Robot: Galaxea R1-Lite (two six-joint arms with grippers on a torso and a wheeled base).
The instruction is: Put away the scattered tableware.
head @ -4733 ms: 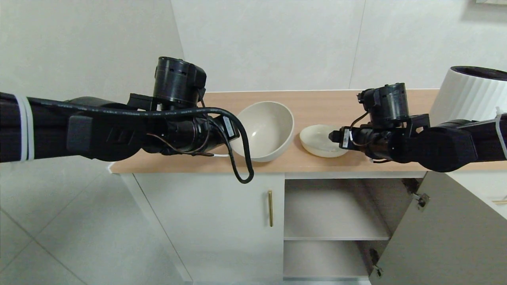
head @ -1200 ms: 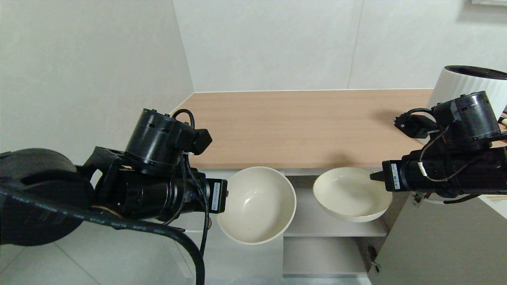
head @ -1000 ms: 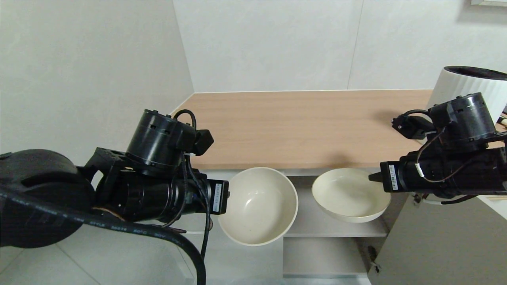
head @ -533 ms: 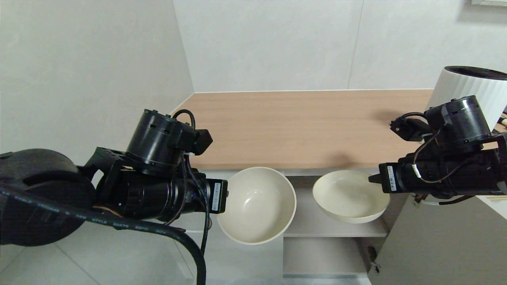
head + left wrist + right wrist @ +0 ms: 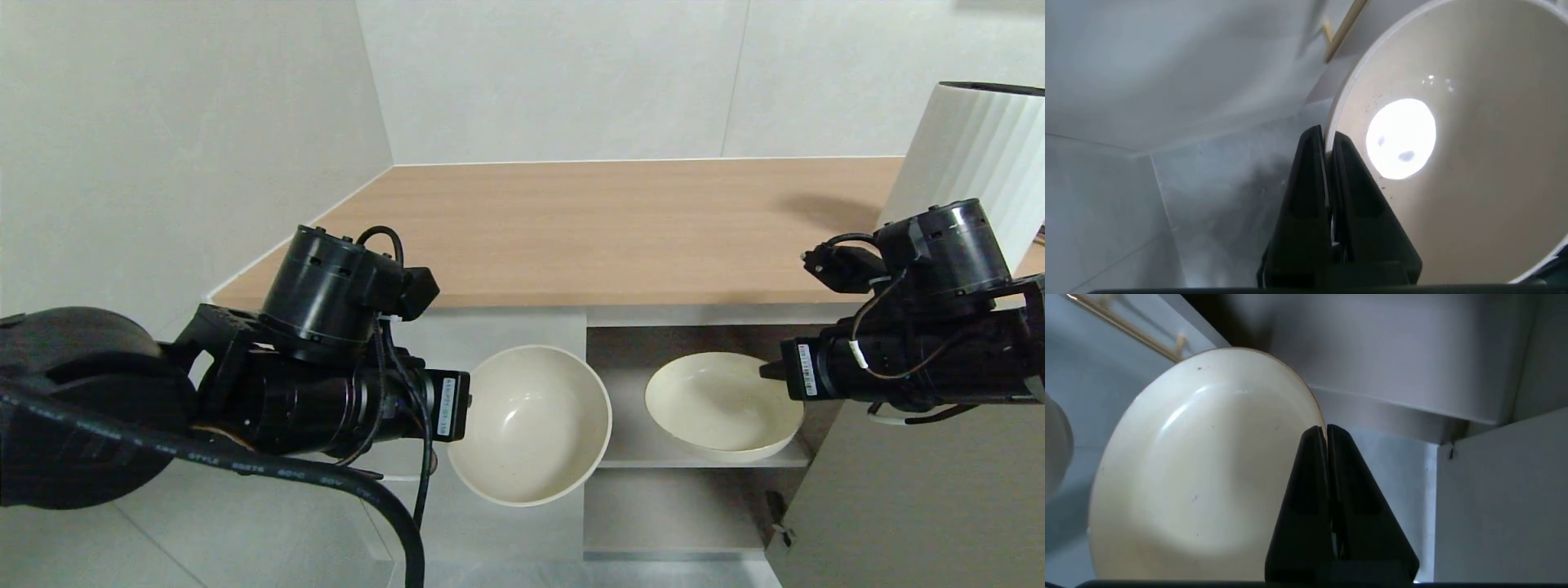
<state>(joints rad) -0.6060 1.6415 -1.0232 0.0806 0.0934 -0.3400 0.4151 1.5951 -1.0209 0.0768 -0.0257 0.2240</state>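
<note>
A deep cream bowl (image 5: 531, 420) hangs in front of the cabinet's shut left door, below the counter edge. My left gripper (image 5: 467, 408) is shut on its rim; the left wrist view shows the gripper (image 5: 1328, 155) pinching the bowl's wall (image 5: 1454, 163). A shallow cream bowl (image 5: 718, 400) hangs level before the open right compartment, just above the upper shelf (image 5: 633, 449). My right gripper (image 5: 767, 371) is shut on its rim, and the right wrist view shows that gripper (image 5: 1325, 441) clamping the bowl's edge (image 5: 1200, 474).
The wooden countertop (image 5: 612, 229) lies bare behind the bowls. A tall white ribbed container (image 5: 971, 155) stands at its right end. The cabinet's right door (image 5: 898, 506) stands swung open under my right arm. A brass handle (image 5: 1343, 28) marks the shut left door.
Both bowls have left the countertop and now hang below its edge before the cabinet. In the last half second the head view shifted downward; arms and bowls keep their places in it.
</note>
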